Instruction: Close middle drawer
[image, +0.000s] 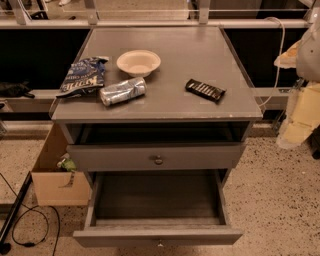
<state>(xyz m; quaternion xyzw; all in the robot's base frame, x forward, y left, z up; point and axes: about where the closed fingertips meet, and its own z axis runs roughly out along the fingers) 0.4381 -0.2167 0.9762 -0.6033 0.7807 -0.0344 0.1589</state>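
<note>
On the floor at far left, dark cables (27, 222) loop over the speckled ground. Next to them an open cardboard box (52, 180) stands against the cabinet's left side, with something green inside it.

The grey worktop (200, 55) carries 4 things. A blue chip bag (82, 76) lies near the left edge. Just right of it a dented silver can (122, 91) lies on its side. Behind the can a pale bowl (138, 62) stands upright, close to the can but apart from it. A dark chocolate bar (205, 90) lies flat further right, well apart from the rest.

Below the worktop, the upper drawer (125, 157) sits slightly out, with a round knob (158, 160) at the middle of its front. Beneath it, the middle drawer (157, 197) is pulled far out toward the camera. Its long dark box is open to view, and its low front panel is at the bottom edge of the view.

At the far right edge, the gripper (296, 122) hangs as a pale blurred shape beside the cabinet's right side, touching nothing visible. I cannot tell whether it is spread or closed.
</note>
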